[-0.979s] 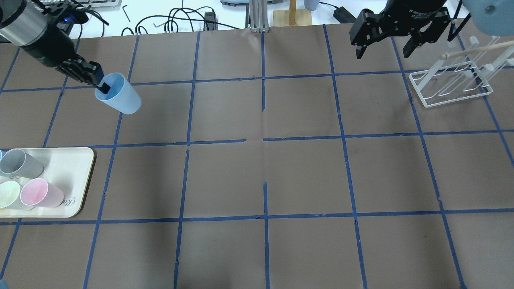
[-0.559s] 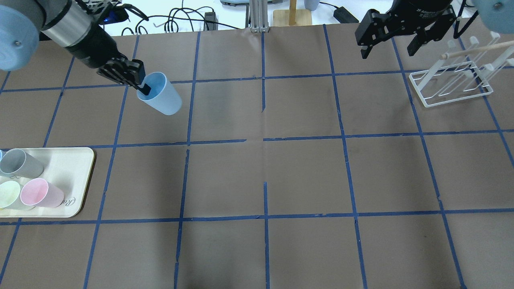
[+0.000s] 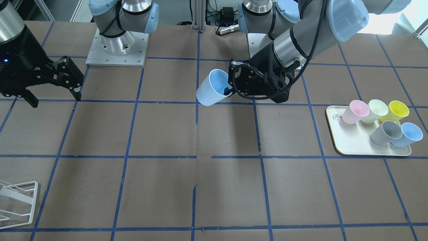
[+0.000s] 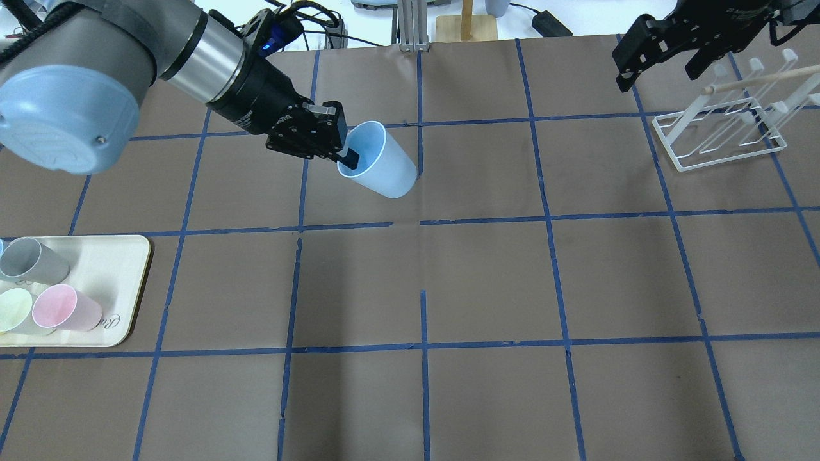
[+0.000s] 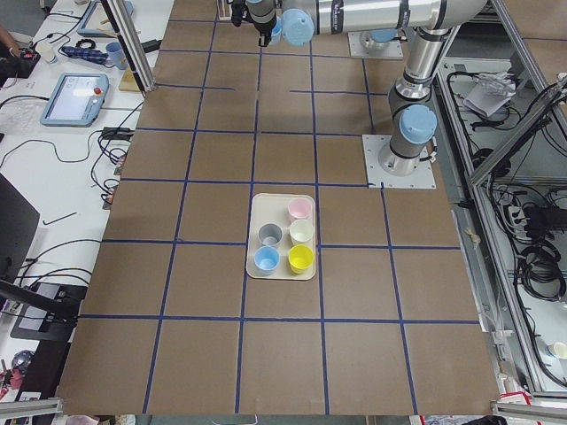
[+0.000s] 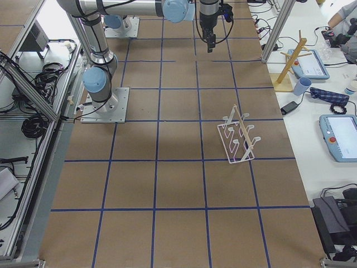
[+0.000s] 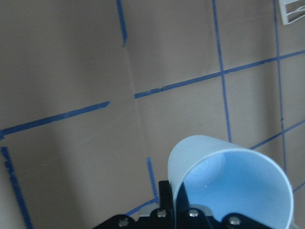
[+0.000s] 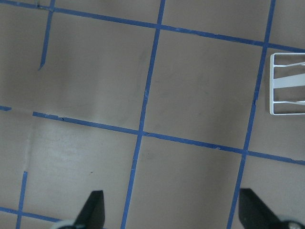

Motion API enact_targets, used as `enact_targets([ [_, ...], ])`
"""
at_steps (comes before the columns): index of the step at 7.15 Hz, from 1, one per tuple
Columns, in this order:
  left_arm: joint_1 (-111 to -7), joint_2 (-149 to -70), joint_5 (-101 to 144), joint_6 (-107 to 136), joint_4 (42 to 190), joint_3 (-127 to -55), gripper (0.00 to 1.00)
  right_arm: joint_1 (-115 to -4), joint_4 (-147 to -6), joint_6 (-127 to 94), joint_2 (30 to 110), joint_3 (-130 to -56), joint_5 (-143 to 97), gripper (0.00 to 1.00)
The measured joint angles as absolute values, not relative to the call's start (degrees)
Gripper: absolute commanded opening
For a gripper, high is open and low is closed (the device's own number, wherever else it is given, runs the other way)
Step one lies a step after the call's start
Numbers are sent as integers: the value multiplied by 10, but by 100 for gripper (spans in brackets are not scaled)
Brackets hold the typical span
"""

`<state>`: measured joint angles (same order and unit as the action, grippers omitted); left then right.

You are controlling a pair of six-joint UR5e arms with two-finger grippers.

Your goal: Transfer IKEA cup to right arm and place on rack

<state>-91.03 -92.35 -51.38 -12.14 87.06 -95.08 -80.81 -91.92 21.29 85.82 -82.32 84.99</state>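
Note:
My left gripper is shut on the rim of the light blue IKEA cup, one finger inside, and holds it tilted above the table's far middle. The cup also shows in the front view and in the left wrist view. My right gripper is open and empty, high at the far right, just left of the white wire rack. In the front view it sits at the far left. A corner of the rack shows in the right wrist view.
A cream tray at the left edge holds grey, pink and pale green cups; the front view also shows a yellow cup and a second light blue cup on it. Cables and a wooden stand lie beyond the table's far edge.
My left arm has carried the cup to the right, from the far left square to near the table's centre line. My right gripper has drifted right and away, toward the rack, still open.

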Motion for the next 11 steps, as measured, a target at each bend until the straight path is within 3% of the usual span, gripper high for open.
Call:
enact_targets([
  [3, -899, -895, -246, -115, 872, -1023, 0, -759, -902, 390, 875, -823, 794, 100],
  [7, -895, -837, -14, -129, 812, -1187, 0, -724, -772, 602, 928, -820, 502, 100],
  [11, -897, -801, 46, -125, 790, -1216, 0, -724, -610, 892, 952, -822, 348, 100],
])
